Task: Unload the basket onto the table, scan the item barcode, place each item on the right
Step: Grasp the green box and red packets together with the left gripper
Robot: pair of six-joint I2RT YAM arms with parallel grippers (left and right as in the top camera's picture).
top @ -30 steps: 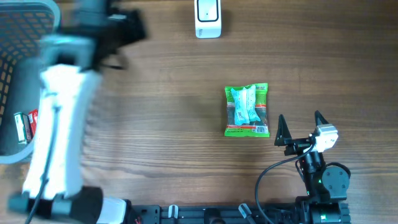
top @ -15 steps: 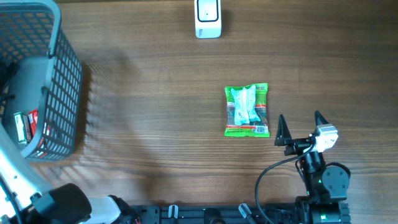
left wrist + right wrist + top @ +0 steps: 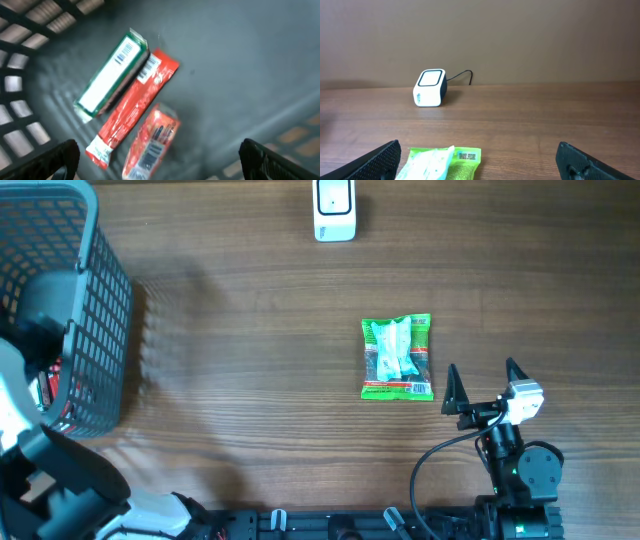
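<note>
Table (image 3: 250,380) fills our view, with a basket (image 3: 100,310) at its left edge. Our left gripper (image 3: 160,160) hangs above the basket floor, spread wide over three packs (image 3: 137,107), holding nothing. Our right gripper (image 3: 484,370) is spread and empty, just beside the green packet (image 3: 397,357) lying mid-table. At the far edge stands the scanner (image 3: 334,210).

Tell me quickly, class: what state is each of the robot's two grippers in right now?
Left gripper: open, jaws wide apart, holding nothing.
Right gripper: open, jaws wide apart, holding nothing.
</note>
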